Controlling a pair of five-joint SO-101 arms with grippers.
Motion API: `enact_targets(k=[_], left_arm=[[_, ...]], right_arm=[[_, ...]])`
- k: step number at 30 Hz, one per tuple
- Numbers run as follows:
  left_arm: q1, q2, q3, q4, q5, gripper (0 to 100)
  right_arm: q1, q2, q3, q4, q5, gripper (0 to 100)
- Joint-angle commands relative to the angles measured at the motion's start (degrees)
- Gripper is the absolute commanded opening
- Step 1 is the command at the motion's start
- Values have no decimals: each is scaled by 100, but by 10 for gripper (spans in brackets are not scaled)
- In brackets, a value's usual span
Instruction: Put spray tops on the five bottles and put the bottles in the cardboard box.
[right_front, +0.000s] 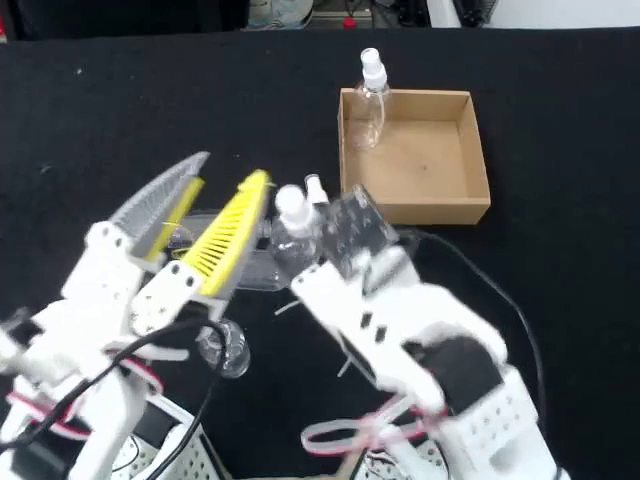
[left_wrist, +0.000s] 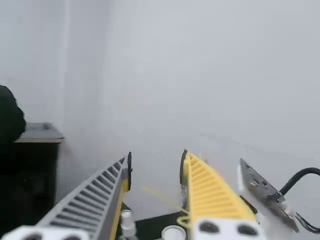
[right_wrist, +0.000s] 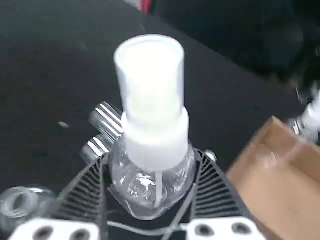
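My right gripper (right_wrist: 151, 159) is shut on a clear bottle (right_wrist: 150, 180) that stands upright with a white spray top (right_wrist: 150, 95) on its neck. In the high view this bottle (right_front: 292, 240) sits left of the cardboard box (right_front: 478, 190). Another capped bottle (right_front: 369, 105) stands in the box's far left corner. My left gripper (right_front: 230, 170) is raised and open, with nothing between its grey and yellow fingers (left_wrist: 200, 185). Uncapped bottles (right_front: 250, 270) lie on the black table under it, and one (right_front: 225, 350) stands nearer the arm bases.
A loose spray top (right_front: 315, 188) lies just left of the box. The bases of two bottles lie beyond the held bottle, and the box's corner (right_wrist: 280, 165) shows beside it. The black table (right_front: 100, 100) stretches away to the far left.
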Motion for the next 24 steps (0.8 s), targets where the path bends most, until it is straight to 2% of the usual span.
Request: enact_targets(k=[1, 4, 7, 10, 15, 24], left_arm=[[-1042, -70, -488, 756, -545, 177], [-2035, -220, -110, 1442, -659, 177], [-2941, -492, 620, 1503, -642, 177], [-3556, -949, 1341, 1503, -642, 177], [-3626, -1793, 2264, 1503, -633, 177], [-3626, -1574, 3231, 1055, -554, 177]], right_arm=[[747, 523, -796, 123, -70, 49], [1503, 866, -1358, 396, -211, 49], [2453, 1200, -1692, 281, -211, 49], [3191, 1648, -1684, -352, -211, 49], [3754, 2756, -1701, -1556, -229, 49], [3771, 4725, -1701, -3903, -211, 48]])
